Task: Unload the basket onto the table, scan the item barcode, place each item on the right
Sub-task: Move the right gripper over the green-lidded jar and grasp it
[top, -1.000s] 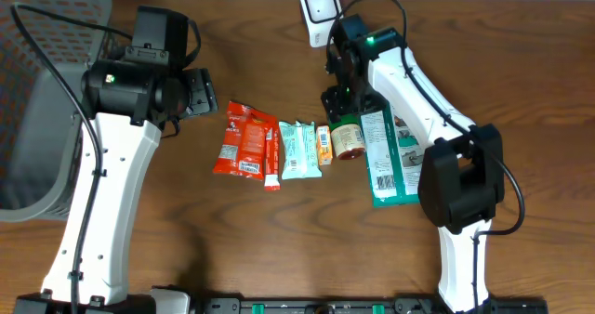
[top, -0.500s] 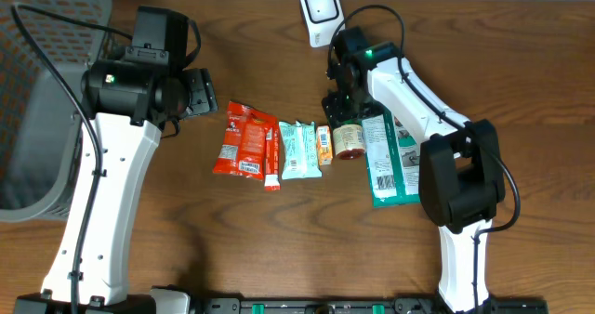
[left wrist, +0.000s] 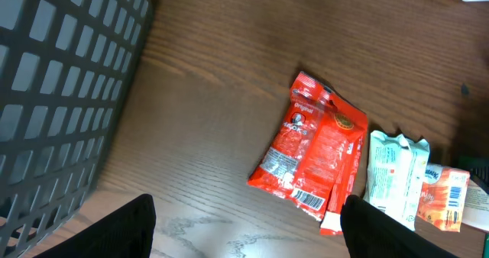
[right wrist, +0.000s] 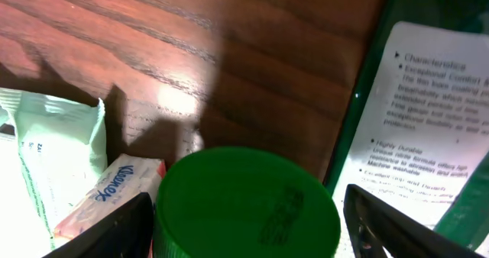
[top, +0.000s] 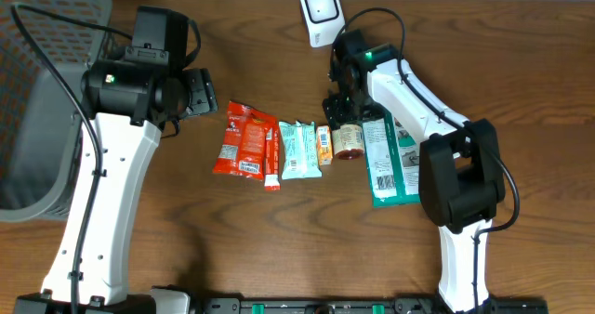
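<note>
Jar [top: 350, 139], green-lidded, lay on the wood counter [top: 232, 240] between tissue pack [top: 323, 144] and green bag [top: 389, 161]; scanner [top: 319, 10] behind; basket [top: 46, 91] far left; right tool [right wrist: 246, 227] spread astride the lid; left tool [left wrist: 246, 212] released, empty.

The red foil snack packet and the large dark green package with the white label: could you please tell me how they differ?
The red foil snack packet is the smaller; the dark green package is clearly longer. The red packet lies at the left end of the row, the green package at the right end, beside the green-lidded jar. Both lie flat on the wooden table.
</note>
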You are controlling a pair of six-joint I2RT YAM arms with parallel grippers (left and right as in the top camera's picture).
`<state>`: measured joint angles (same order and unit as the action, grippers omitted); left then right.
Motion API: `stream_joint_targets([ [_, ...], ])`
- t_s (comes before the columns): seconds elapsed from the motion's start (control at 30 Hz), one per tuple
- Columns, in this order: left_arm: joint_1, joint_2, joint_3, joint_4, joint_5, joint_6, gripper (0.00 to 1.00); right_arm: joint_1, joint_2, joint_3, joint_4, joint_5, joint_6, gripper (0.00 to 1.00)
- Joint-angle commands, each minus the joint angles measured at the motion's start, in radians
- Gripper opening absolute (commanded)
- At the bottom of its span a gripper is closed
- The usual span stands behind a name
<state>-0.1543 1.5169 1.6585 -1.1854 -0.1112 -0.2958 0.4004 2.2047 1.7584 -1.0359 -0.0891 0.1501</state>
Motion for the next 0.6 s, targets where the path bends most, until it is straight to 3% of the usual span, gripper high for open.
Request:
stream_joint_targets([
  [0.0,0.002,-0.001,-0.015,-0.003,-0.013,-0.013,0.78,-0.002,0.006,-0.006,-0.01,0.009,0.064,0.77],
  [0.57,0.002,-0.001,-0.015,-0.003,-0.013,-0.013,0.78,-0.001,0.007,-0.014,-0.004,0.002,0.164,0.76],
])
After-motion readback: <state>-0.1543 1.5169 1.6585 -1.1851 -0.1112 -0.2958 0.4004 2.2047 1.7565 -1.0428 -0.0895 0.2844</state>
